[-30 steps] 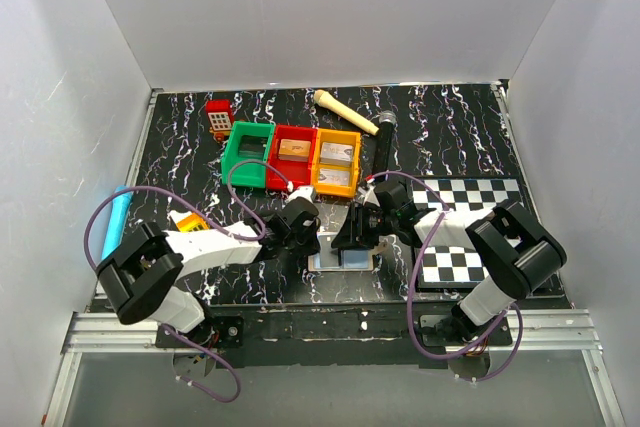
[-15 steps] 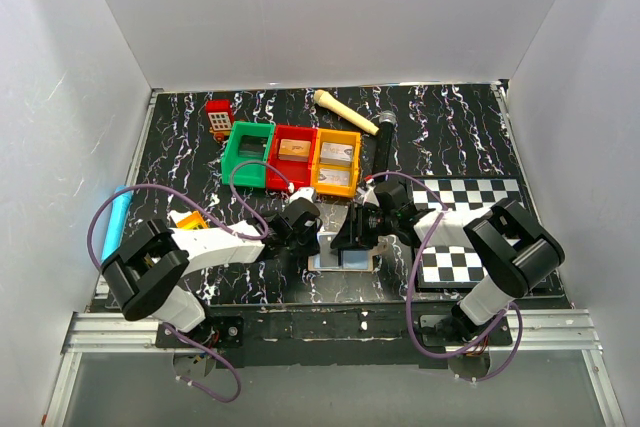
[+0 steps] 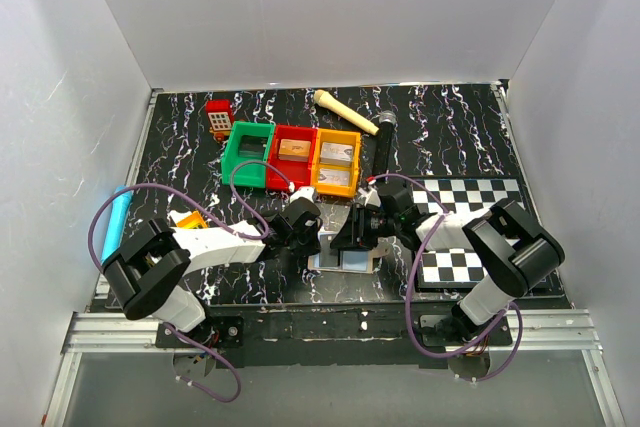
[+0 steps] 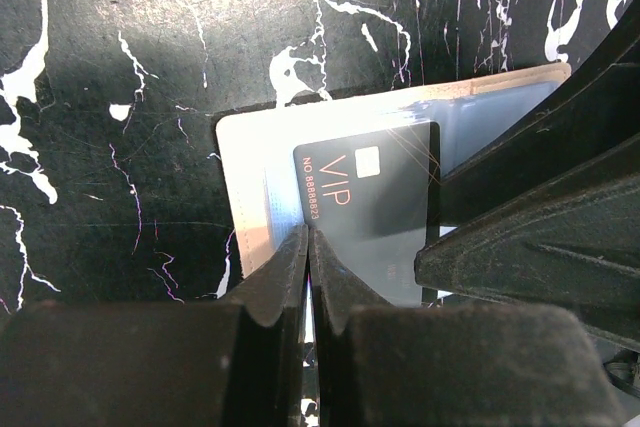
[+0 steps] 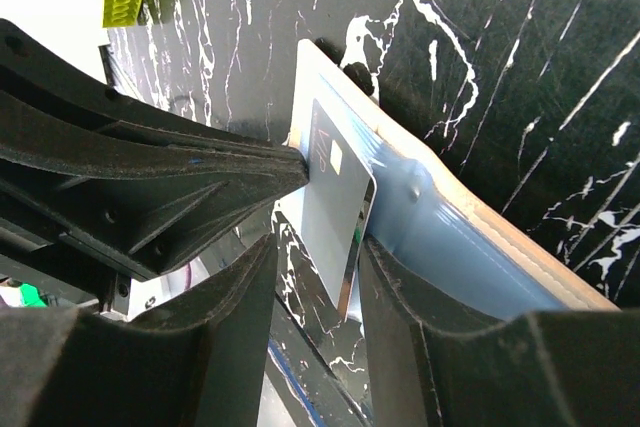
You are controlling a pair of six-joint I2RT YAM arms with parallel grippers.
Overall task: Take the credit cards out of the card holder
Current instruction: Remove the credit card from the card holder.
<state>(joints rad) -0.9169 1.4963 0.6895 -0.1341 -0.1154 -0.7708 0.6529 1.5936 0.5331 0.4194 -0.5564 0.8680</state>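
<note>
from above, card holder [image 3: 352,261] partly hidden under left hand [image 3: 310,240] — and right hand [image 3: 347,243].

**Dark card, pale blue holder, marbled black table**

Between the black fingers of the right gripper [image 5: 318,247] is a slate-grey credit card [image 4: 370,202] with orange "VIP" lettering and a small pale square. Just ahead of the black left gripper [image 4: 308,237], the card holder [image 4: 250,177] is pale blue inside with a cream-tan rim. The table [image 4: 120,67] is black with white marble veins. Beyond both grippers are a green bin [image 3: 247,152], a red bin [image 3: 292,155] and an orange bin [image 3: 337,159]. Right of the right gripper is a black-and-white checkered board [image 3: 470,237].
</note>
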